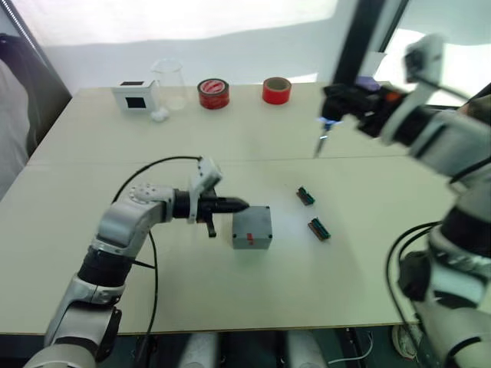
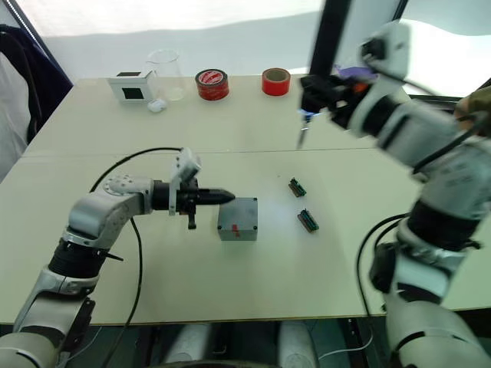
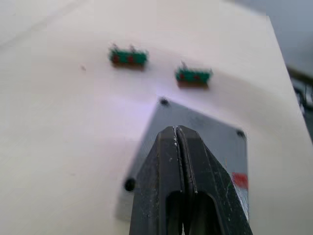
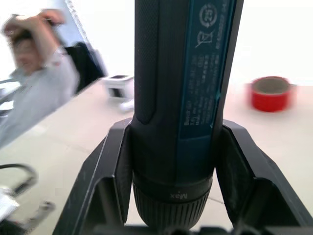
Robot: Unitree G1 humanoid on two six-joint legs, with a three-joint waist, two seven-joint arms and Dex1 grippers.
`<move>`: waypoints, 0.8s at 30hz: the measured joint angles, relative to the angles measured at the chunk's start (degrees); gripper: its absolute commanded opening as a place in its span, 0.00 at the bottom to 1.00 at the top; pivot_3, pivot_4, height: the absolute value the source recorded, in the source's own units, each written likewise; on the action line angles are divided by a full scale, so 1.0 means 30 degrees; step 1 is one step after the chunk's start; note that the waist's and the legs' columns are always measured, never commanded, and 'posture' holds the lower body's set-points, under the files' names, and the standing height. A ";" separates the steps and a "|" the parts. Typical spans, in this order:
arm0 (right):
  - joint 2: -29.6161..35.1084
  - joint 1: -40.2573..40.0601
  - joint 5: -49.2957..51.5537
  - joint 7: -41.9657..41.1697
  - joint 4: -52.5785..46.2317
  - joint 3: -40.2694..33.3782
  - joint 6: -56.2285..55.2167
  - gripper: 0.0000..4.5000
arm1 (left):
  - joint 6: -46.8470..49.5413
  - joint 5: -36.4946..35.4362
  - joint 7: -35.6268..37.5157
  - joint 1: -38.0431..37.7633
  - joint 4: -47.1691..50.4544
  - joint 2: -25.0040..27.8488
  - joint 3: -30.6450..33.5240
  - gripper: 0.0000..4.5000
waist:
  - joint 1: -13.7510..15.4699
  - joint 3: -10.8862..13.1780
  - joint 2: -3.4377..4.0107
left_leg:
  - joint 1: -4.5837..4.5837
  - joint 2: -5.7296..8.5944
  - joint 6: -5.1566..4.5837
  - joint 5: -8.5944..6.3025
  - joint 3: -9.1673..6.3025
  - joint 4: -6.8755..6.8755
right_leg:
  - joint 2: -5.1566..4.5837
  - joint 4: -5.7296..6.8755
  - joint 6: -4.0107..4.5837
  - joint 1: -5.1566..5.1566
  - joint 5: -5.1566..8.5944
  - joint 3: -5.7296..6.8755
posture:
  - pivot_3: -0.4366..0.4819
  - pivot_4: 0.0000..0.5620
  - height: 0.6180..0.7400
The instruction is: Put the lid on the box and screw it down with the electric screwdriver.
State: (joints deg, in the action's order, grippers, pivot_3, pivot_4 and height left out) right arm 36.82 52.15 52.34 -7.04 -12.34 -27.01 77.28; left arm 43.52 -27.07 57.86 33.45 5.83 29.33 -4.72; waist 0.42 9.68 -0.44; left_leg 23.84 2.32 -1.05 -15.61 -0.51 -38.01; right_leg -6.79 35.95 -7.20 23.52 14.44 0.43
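Bright backlight glares off the far wall (image 1: 192, 31); wrist views look perhaps slightly blurred.

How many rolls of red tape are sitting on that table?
2, both at the far edge of the table: one red tape roll beside the clear beaker, the other red tape roll to its right.

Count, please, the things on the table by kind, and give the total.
Grey box with lid on: 1
Green blocks: 2
Red tape rolls: 2
White cube: 1
Clear beaker: 1
Small white lump: 1
Purple item: 1
Total: 9
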 measured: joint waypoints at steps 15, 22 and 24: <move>0.8748 -0.6279 -0.0801 -0.5703 0.7000 0.6615 0.4951 0.40 | 0.0610 -0.2443 0.3634 -0.1121 0.5538 0.4492 -0.0675 0.00 | -0.0535 0.0141 0.0219 | 0.0152 -0.0012 -0.0059 -0.0026 0.0119 -0.0047 | 0.0021 -0.0088 -0.0075 0.0107 -0.0041 -0.0044 | 0.48 0.27 1.00; 0.8554 -0.4921 -0.3023 -0.7251 0.9439 0.9003 0.4503 0.40 | 0.0223 -0.2358 0.3463 -0.1620 0.5606 0.4801 -0.1138 0.00 | -0.0330 0.0164 0.0203 | 0.0173 0.0006 -0.0056 -0.0024 0.0105 -0.0074 | 0.0012 -0.0088 -0.0081 0.0101 -0.0045 -0.0043 | 0.48 0.27 1.00; 0.8558 -0.4682 -0.3507 -0.7877 0.9676 0.9448 0.4218 0.51 | 0.0221 -0.2376 0.3295 -0.1869 0.5625 0.4800 -0.1139 0.00 | -0.0364 0.0166 0.0198 | 0.0169 0.0006 -0.0056 -0.0024 0.0104 -0.0075 | 0.0014 -0.0086 -0.0084 0.0096 -0.0046 -0.0043 | 0.48 0.27 1.00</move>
State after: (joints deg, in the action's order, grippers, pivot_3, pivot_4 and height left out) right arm 62.49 38.11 41.82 -30.67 16.69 1.33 89.94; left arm 44.18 -34.19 67.74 27.85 22.71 43.73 -8.13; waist -0.67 10.18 0.16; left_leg 24.35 2.34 -1.21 -15.69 -0.19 -38.24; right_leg -6.74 35.70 -7.45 23.81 14.30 0.30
